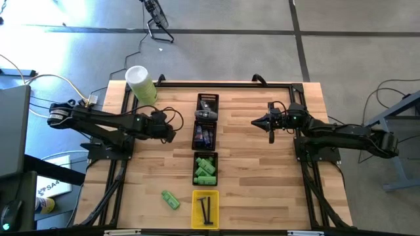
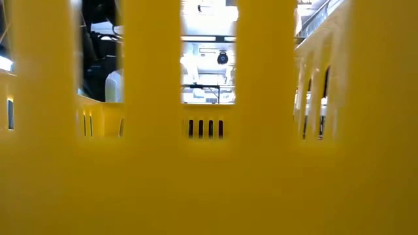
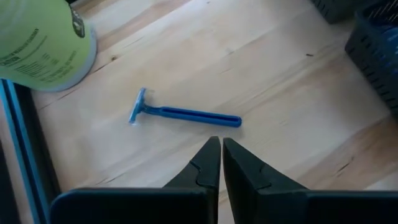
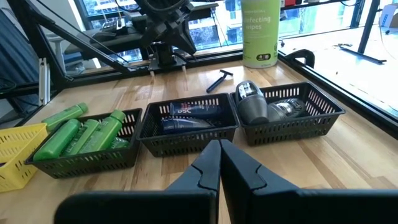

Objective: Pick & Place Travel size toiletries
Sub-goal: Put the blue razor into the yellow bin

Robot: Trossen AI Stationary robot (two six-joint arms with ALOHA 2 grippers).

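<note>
Toiletries: high view, a green bottle [image 1: 170, 200] lies loose on the desk [image 1: 262, 190] beside the yellow tray [image 1: 205, 210]; left claw [image 1: 172, 128] and right claw [image 1: 257, 122] flank the black trays [image 1: 205, 134], both clenched, empty. Left wrist view, a blue razor [image 3: 184, 114] lies ahead near the wipes canister [image 3: 43, 43]; likely next pick, needing parted fingers. Right wrist view, bottles fill a basket [image 4: 87, 146].

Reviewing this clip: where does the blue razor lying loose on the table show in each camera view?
High view: not visible; the left arm covers that area.
Low view: not in it; a yellow tray wall fills the frame.
Left wrist view: blue razor at centre, on bare wood.
Right wrist view: small, beyond the black baskets.
Shared landmark: the pale-green wipes cylinder close by it.
</note>
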